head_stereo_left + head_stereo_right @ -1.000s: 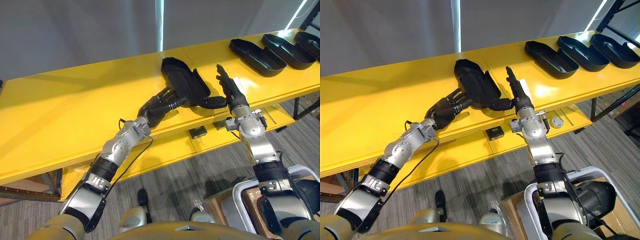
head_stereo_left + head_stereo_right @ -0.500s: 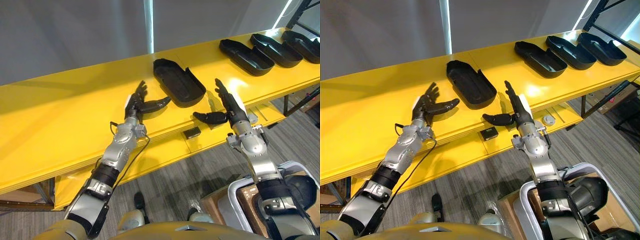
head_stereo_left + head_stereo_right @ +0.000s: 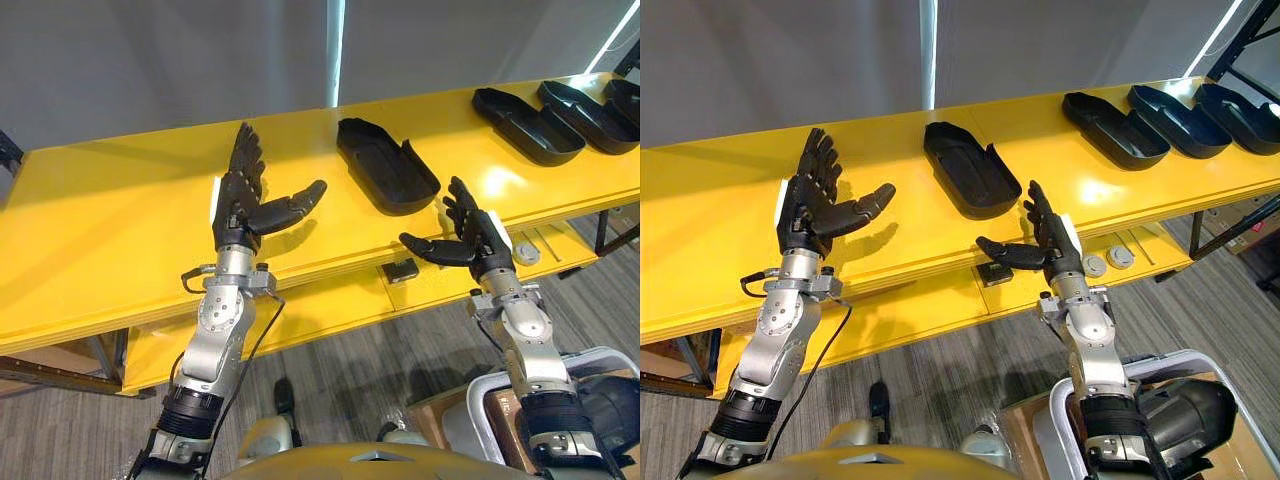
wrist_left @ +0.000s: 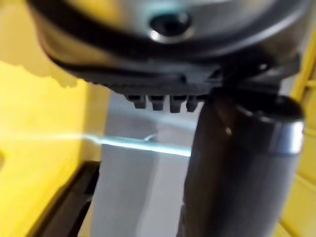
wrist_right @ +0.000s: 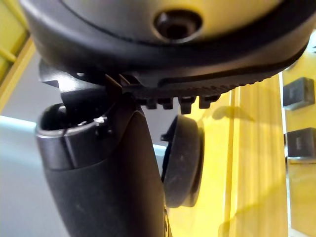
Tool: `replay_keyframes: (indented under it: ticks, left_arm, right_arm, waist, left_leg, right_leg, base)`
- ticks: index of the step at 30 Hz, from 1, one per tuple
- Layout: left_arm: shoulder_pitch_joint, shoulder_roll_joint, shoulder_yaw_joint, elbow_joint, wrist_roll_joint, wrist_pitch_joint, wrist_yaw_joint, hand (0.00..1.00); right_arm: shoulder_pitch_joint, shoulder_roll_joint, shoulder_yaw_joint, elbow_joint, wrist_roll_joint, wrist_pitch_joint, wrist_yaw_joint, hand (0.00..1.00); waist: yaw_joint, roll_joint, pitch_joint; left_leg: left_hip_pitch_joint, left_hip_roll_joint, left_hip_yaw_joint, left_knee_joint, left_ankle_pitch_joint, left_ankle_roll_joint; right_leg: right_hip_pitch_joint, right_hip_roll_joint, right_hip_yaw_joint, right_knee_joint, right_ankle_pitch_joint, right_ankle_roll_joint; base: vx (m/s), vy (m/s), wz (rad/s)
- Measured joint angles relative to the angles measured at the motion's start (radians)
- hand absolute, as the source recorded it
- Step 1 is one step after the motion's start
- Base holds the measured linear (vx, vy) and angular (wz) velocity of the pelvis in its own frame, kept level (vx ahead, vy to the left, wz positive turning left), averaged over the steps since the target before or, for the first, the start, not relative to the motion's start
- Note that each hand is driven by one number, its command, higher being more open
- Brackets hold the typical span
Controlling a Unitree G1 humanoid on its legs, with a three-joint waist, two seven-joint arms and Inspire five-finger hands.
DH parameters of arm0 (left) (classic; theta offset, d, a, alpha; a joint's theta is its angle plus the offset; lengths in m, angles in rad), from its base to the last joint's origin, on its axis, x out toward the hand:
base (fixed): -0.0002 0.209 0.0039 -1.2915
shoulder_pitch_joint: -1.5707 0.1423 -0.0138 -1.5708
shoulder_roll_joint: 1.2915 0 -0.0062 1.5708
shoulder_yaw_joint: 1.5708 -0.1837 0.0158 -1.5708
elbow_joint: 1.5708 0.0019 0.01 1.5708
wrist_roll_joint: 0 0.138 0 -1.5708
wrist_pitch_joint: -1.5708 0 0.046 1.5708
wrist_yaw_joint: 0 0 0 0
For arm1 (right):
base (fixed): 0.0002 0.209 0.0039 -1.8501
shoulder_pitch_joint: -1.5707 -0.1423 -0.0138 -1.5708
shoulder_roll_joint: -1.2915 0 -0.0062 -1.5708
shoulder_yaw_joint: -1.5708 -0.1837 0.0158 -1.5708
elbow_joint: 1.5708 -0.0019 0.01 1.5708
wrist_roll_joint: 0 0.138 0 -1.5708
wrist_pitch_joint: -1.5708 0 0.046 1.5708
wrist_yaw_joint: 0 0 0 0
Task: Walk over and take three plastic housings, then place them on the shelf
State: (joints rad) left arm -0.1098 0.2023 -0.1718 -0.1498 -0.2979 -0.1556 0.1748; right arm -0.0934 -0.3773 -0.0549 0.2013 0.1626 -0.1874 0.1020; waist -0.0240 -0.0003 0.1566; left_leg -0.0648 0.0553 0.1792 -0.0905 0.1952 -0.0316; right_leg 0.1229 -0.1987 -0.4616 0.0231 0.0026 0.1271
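Left hand (image 3: 240, 205), right hand (image 3: 480, 240) withdrawn from housing (image 3: 385, 168), splayed; three housings (image 3: 1170, 118) rightward

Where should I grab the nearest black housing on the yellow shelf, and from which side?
Probably by the long side walls of the black plastic housing: left hand from its left, right hand from its right. It lies open side up, rim exposed, between both open hands.

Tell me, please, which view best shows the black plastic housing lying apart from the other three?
The right eye view: the black plastic housing lies whole, open side up, near the picture's middle. The left eye view shows it whole too, further right. The wrist views catch dark edges that may be it, too close to tell.
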Motion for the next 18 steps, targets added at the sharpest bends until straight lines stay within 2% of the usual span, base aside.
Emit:
replay_keyframes:
  ticks: [7,13,18]
  left_arm:
    - [0.0,0.003,-0.023,-0.002,0.033,-0.003,-0.102,1.0]
    - [0.0,0.013,-0.022,-0.031,0.016,-0.014,-0.18,1.0]
    - [0.0,0.015,-0.019,-0.07,0.003,-0.021,-0.223,1.0]
  right_arm:
    - [-0.049,-0.002,-0.011,0.045,-0.001,-0.014,-0.014,1.0]
    - [-0.125,-0.022,-0.015,0.122,-0.04,-0.014,-0.046,1.0]
    - [-0.153,-0.064,-0.017,0.123,-0.037,-0.014,-0.002,1.0]
  waist:
    - [-0.006,0.009,-0.006]
    - [0.007,0.013,-0.007]
    - [0.016,0.026,-0.013]
  left_leg:
    - [-0.016,-0.01,-0.022,0.0,0.008,0.01]
    - [-0.019,-0.015,-0.039,0.0,0.011,0.014]
    - [-0.019,-0.016,-0.052,0.0,0.014,0.012]
  right_leg:
    - [-0.001,-0.004,-0.021,-0.004,0.004,0.005]
    - [0.002,-0.006,-0.032,-0.002,0.005,0.006]
    - [0.003,-0.008,-0.042,0.012,0.001,0.003]
  base:
    - [0.0,0.007,0.07]
    - [0.0,0.002,0.07]
    - [-0.02,0.0,0.06]
